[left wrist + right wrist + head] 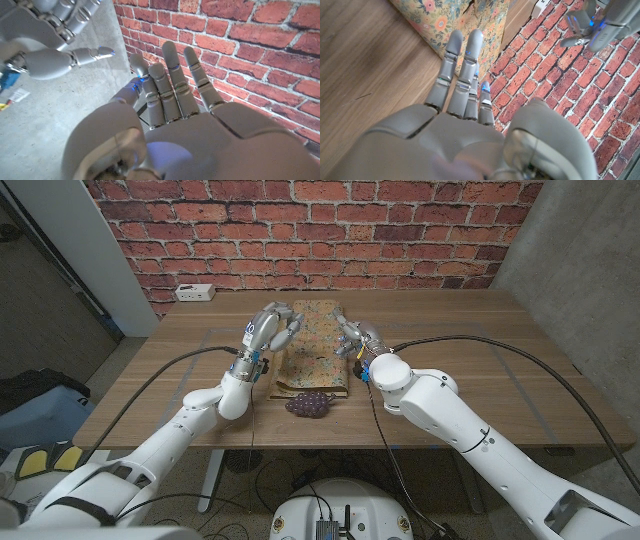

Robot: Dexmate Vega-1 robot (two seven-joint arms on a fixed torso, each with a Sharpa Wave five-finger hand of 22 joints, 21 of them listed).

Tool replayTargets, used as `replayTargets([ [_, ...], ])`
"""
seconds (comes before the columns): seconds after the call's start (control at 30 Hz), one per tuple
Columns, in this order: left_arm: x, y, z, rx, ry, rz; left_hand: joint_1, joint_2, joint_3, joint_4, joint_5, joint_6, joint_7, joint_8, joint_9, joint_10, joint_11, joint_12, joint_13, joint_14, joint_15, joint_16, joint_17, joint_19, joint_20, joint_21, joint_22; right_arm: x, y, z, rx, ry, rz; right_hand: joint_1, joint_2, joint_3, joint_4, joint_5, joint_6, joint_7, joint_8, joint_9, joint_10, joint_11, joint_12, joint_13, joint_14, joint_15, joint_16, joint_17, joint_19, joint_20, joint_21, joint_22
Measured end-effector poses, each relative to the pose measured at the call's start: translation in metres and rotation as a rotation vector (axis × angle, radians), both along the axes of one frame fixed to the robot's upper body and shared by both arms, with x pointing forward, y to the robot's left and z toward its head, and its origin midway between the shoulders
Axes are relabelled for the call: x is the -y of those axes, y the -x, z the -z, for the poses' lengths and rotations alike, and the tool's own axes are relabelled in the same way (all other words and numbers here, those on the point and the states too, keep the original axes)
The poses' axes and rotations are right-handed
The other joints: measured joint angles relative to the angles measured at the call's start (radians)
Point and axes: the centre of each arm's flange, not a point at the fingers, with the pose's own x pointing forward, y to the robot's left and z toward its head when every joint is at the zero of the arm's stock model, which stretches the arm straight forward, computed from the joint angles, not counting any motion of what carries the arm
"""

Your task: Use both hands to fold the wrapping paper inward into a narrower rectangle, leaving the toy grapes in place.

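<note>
Wrapping paper [318, 345] on wooden table [470, 340], brick wall [330, 230] behind, left robot hand [268, 330] and right robot hand [358, 338] fingers apart

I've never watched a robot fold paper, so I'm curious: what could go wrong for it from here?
The toy grapes sit at the near edge of the wrapping paper, so tugging the sheet might drag or roll them out of place. The left hand and right hand flank the paper with fingers spread; uneven pushes could skew or crumple the fold. The paper already looks creased, so it may spring back open.
</note>
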Motion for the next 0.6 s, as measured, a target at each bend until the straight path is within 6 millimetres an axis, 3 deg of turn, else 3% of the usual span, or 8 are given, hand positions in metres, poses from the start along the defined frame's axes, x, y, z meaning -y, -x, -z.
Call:
replayTargets([
  [0.13, -0.017, 0.003, -0.006, 0.006, 0.025, -0.037, -0.077, -0.044, 0.061, -0.010, 0.006, -0.079, -0.028, -0.118, -0.155, -0.098, -0.016, -0.204, -0.247, -0.074, -0.016, -0.224, -0.217, -0.047, 0.016, 0.017, -0.058, 0.000, 0.002, 0.001, 0.009, -0.009, 0.000, 0.000, 0.000, 0.003, -0.003, -0.004, 0.000, 0.000, 0.000, 0.000, 0.000, 0.000, -0.008, 0.000, -0.008, 0.003, -0.002, -0.001, -0.010, 0.002, 0.000, -0.001],
  [0.23, -0.026, 0.005, -0.011, -0.009, 0.020, -0.078, -0.127, -0.075, 0.082, -0.029, 0.006, -0.161, -0.067, -0.204, -0.238, -0.193, -0.031, -0.318, -0.348, -0.153, -0.006, -0.342, -0.317, -0.073, 0.043, 0.006, -0.121, 0.002, 0.003, 0.001, 0.018, -0.017, 0.004, 0.000, 0.000, 0.016, -0.004, -0.008, 0.000, 0.000, 0.000, 0.000, -0.011, 0.000, -0.029, -0.004, -0.077, 0.025, -0.047, -0.036, -0.050, 0.011, -0.023, -0.017],
  [0.3, -0.030, 0.006, -0.015, -0.023, 0.017, -0.102, -0.142, -0.085, 0.088, -0.035, 0.006, -0.230, -0.099, -0.265, -0.286, -0.266, -0.037, -0.397, -0.402, -0.222, 0.001, -0.398, -0.368, -0.095, 0.076, -0.015, -0.164, 0.002, 0.004, 0.001, 0.023, -0.020, 0.006, -0.003, -0.003, 0.025, -0.006, -0.008, -0.005, -0.004, -0.004, -0.003, -0.048, -0.001, -0.054, -0.005, -0.151, 0.052, -0.101, -0.078, -0.085, 0.023, -0.049, -0.025],
  [0.37, -0.034, 0.008, -0.022, -0.051, 0.000, -0.138, -0.141, -0.085, 0.081, -0.043, 0.006, -0.279, -0.125, -0.319, -0.328, -0.342, -0.041, -0.471, -0.448, -0.277, 0.007, -0.435, -0.407, -0.130, 0.085, -0.039, -0.204, 0.004, 0.006, 0.001, 0.035, -0.025, 0.010, -0.009, -0.009, 0.033, -0.011, -0.008, -0.013, -0.013, -0.004, -0.005, -0.078, -0.002, -0.076, -0.005, -0.218, 0.070, -0.153, -0.115, -0.112, 0.031, -0.070, -0.030],
  [0.43, -0.039, 0.006, -0.028, -0.083, -0.003, -0.169, -0.141, -0.085, 0.068, -0.055, -0.002, -0.312, -0.141, -0.369, -0.368, -0.400, -0.054, -0.537, -0.496, -0.337, 0.012, -0.469, -0.446, -0.175, 0.072, -0.067, -0.241, 0.005, 0.006, 0.001, 0.040, -0.027, 0.013, -0.013, -0.013, 0.040, -0.012, -0.008, -0.015, -0.015, -0.004, -0.005, -0.096, -0.002, -0.089, -0.005, -0.253, 0.079, -0.183, -0.138, -0.129, 0.036, -0.083, -0.031],
  [0.6, -0.042, 0.000, -0.039, -0.191, -0.052, -0.242, -0.096, -0.085, 0.015, -0.054, -0.033, -0.359, -0.177, -0.452, -0.437, -0.442, -0.079, -0.627, -0.582, -0.427, 0.017, -0.522, -0.520, -0.231, 0.036, -0.112, -0.284, 0.007, 0.008, 0.000, 0.058, -0.035, 0.016, -0.013, -0.013, 0.051, -0.023, -0.008, -0.019, -0.018, -0.004, -0.005, -0.111, 0.000, -0.104, -0.005, -0.299, 0.091, -0.227, -0.171, -0.148, 0.041, -0.099, -0.031],
])
